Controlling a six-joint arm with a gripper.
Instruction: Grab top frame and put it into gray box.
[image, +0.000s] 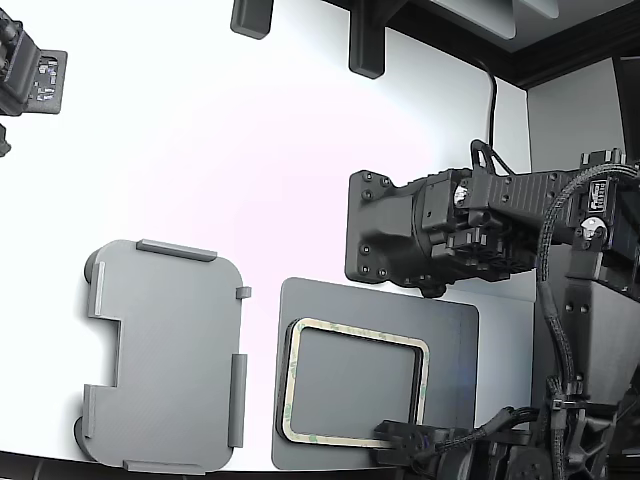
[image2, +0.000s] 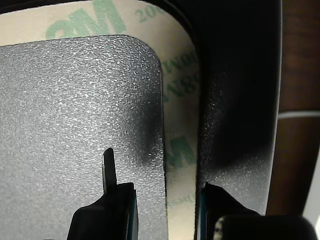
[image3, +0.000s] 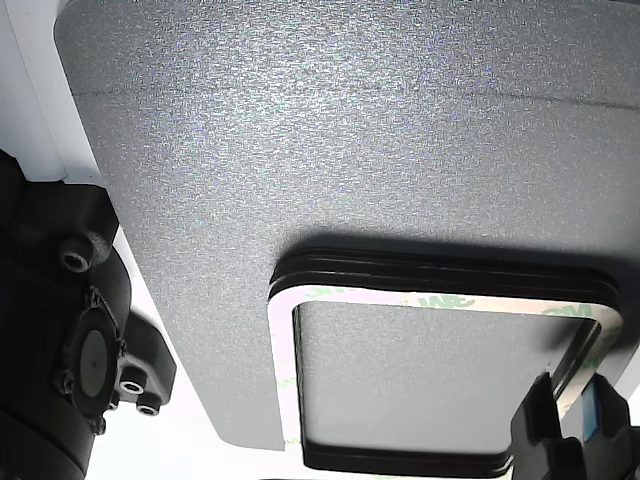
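I see my gripper (image2: 165, 210) down at a corner of the frame (image2: 179, 125), its 2 fingers (image2: 117, 207) spread, 1 on each side of the cream strip; I cannot tell if they touch it. The frame (image: 355, 382) lies flat on another frame on the dark mat (image: 450, 330). The gray box (image: 165, 355) sits just beside the mat, toward the exterior view's left, on the white table (image: 250, 150). A second arm (image: 450, 230) hangs above the mat.

"3M" on top frame (image2: 181, 70)
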